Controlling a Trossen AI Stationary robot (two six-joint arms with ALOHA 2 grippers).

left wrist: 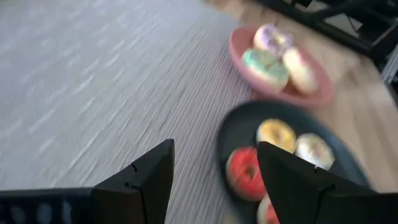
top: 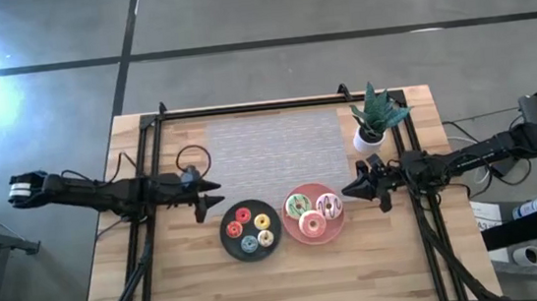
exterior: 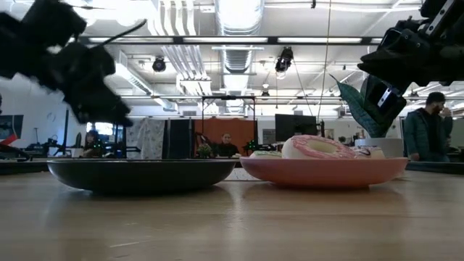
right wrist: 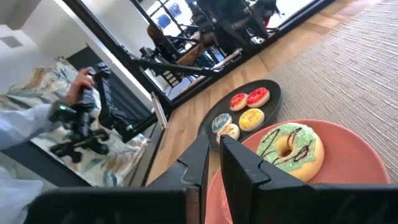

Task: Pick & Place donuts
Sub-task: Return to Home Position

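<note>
Several small donuts, among them red (top: 234,230), yellow (top: 262,221) and blue (top: 249,243), lie on a black plate (top: 230,241). A green donut (top: 297,205), a pink-white striped one (top: 328,204) and a pink one (top: 312,225) lie on a pink plate (top: 292,229). My left gripper (top: 210,198) hovers open just left of the black plate, above the mat's edge; its wrist view shows the red donut (left wrist: 244,174) beside one finger. My right gripper (top: 346,190) hangs shut at the pink plate's right rim, near the striped donut (right wrist: 289,149).
A grey woven mat (top: 273,145) covers the table's far middle. A potted plant (top: 374,120) stands at the far right, close behind my right arm. Black frame rails (top: 142,172) run along both sides. Bare wood (top: 282,288) lies near the front edge.
</note>
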